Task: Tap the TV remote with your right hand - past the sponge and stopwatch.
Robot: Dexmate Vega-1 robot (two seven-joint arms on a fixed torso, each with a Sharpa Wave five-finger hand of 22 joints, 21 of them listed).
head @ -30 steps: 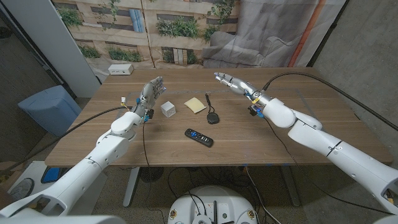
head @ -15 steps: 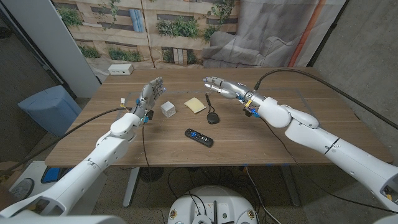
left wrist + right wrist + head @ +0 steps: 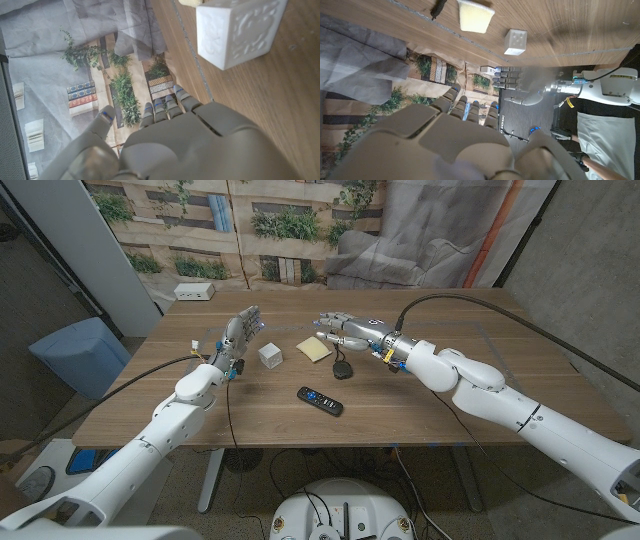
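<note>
TV remote (image 3: 320,400) lies untouched on the bench (image 3: 420,395), nearer the robot than the right hand (image 3: 345,330) and well apart from it, so the tap is not yet made. That hand hangs above the bench with its fingers stretched out and apart, grasping nothing, just over the stopwatch (image 3: 341,368) and beside the yellow sponge (image 3: 314,348). Both lie between the hand and nothing it needs; the remote sits on the robot's side of them. What is left, I judge, is to bring the hand down toward the remote and touch it. The left hand (image 3: 240,335) is raised on its edge, fingers loose and empty, with a white cube (image 3: 270,355) just beside it.
</note>
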